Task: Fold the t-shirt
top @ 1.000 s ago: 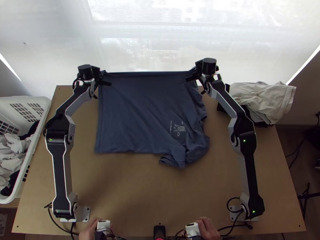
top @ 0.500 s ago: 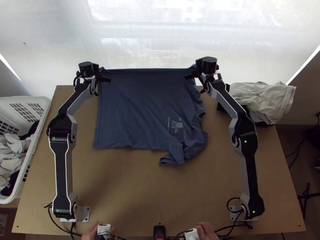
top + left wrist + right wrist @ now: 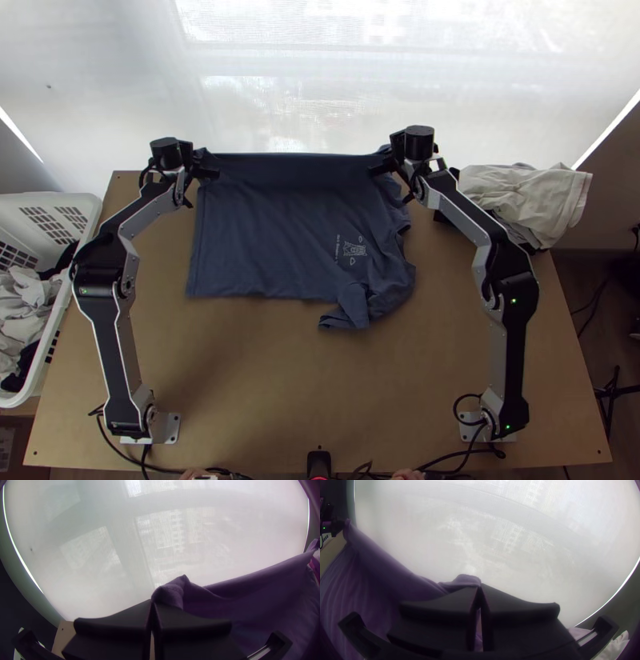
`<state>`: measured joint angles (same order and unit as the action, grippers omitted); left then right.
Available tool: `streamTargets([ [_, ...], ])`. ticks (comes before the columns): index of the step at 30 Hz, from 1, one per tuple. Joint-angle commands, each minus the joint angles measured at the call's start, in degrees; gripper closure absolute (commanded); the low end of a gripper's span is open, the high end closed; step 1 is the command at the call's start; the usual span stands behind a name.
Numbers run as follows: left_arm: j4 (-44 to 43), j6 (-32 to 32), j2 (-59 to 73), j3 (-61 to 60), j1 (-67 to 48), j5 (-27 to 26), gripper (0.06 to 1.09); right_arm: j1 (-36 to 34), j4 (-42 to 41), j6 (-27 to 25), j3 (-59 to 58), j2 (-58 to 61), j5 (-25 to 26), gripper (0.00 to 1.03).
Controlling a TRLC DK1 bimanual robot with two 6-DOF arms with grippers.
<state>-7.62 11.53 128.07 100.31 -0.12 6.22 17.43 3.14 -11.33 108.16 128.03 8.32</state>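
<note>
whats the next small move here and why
The left claw and right claw should probably carry the far edge of the blue t-shirt toward the near side in step: both are shut on that edge, it spans almost straight between them, raised off the table, while the near part lies on it.

White basket (image 3: 86, 232) of clothes (left), pale cloth (image 3: 524, 196) bunched at right

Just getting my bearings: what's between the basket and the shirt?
In the top view, the left arm lies between the basket and the shirt, with bare table on either side.
</note>
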Motion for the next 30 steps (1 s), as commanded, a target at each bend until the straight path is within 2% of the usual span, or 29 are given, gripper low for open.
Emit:
streamTargets([
  [1,-4.0,-0.6,-7.7,-12.6,0.4,-1.3,1.05,0.8,-4.1,0.1,-13.3,-7.5,-0.1,1.0],
  [8,-6.5,-1.4,-13.8,-22.5,0.3,-1.6,1.05,1.5,-5.7,0.3,-22.1,-12.6,-0.1,1.0],
  [16,-7.8,-2.3,-17.9,-30.0,-0.1,-1.6,1.05,1.6,-5.7,0.3,-26.3,-14.6,-0.1,1.0],
  [30,-8.7,-2.2,-20.1,-35.8,-0.8,-1.9,1.05,3.8,-5.8,0.9,-33.8,-16.2,-0.1,1.0],
])
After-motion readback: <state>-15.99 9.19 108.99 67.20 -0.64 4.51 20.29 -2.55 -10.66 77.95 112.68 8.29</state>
